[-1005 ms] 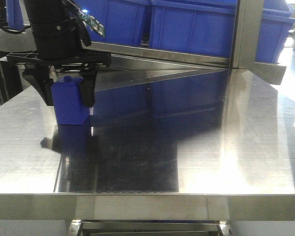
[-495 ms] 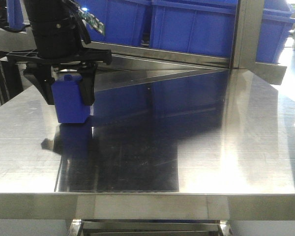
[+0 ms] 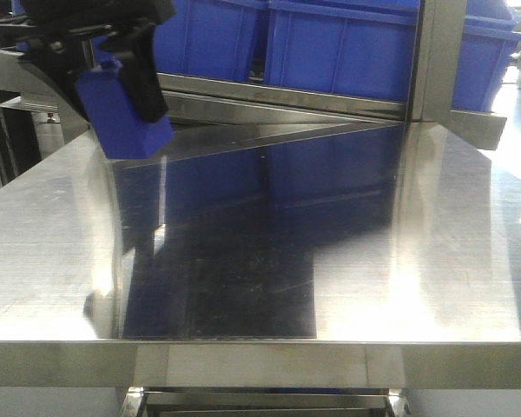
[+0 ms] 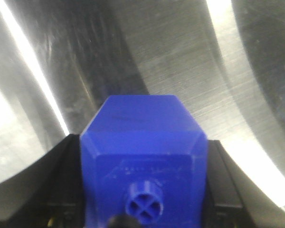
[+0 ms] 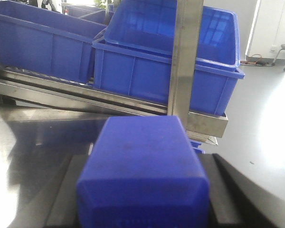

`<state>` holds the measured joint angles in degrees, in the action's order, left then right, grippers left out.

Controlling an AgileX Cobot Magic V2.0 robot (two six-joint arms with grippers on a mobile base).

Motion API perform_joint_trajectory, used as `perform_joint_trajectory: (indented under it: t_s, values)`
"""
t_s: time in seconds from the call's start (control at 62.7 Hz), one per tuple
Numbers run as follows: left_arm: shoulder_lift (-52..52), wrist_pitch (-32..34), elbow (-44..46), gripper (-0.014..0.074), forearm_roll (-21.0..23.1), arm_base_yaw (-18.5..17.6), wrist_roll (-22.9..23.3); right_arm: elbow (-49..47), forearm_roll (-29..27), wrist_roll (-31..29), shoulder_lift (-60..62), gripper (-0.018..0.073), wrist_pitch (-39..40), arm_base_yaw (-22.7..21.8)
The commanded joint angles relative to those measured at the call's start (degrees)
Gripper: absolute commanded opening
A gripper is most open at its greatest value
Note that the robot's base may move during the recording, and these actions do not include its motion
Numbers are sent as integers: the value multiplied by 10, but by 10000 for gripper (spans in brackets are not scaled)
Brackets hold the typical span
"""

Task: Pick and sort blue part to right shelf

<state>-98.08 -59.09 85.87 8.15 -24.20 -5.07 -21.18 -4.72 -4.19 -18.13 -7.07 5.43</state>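
Where the steel table (image 3: 243, 261) runs up to the shelf's left end, the left gripper (image 3: 117, 104) is clamped on the blue part (image 3: 122, 129), held clear of the tabletop on the near side of the shelf. The part's long axis leans, base lowest, and its cap is visible between the fingers. The shelf's blue bins (image 3: 347, 43) lie beyond and rightward. The right gripper (image 5: 145, 164), not seen from the front, faces the shelf gripping a second blue block (image 5: 142, 142), whose top is cut off.
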Motion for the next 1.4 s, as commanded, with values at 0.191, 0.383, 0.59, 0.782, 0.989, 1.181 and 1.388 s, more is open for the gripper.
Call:
perform_joint_trajectory:
  t_s: [0.191,0.383,0.59,0.782,0.989,1.181,1.388]
  values:
    - [178,247,-181,210,11,5,-33,-16,-1,-5,-4,394,55,-4]
    - [271,372,-276,210,11,10,-32,-16,-1,-5,-4,394,55,-4]
    - [351,445,-357,210,15,50,-13,-16,-1,-5,-4,394,55,-4]
    - [432,454,-423,211,15,84,-5,-16,-1,-5,-4,394,55,-4]
    - [520,454,-477,273,15,121,-5,-16,-1,-5,-4,394,55,-4]
    - [592,454,-510,316,15,146,-5,-16,-1,-5,-4,394,55,-4]
    - [681,453,-547,315,13,146,-5,-16,-1,-5,-4,394,55,-4]
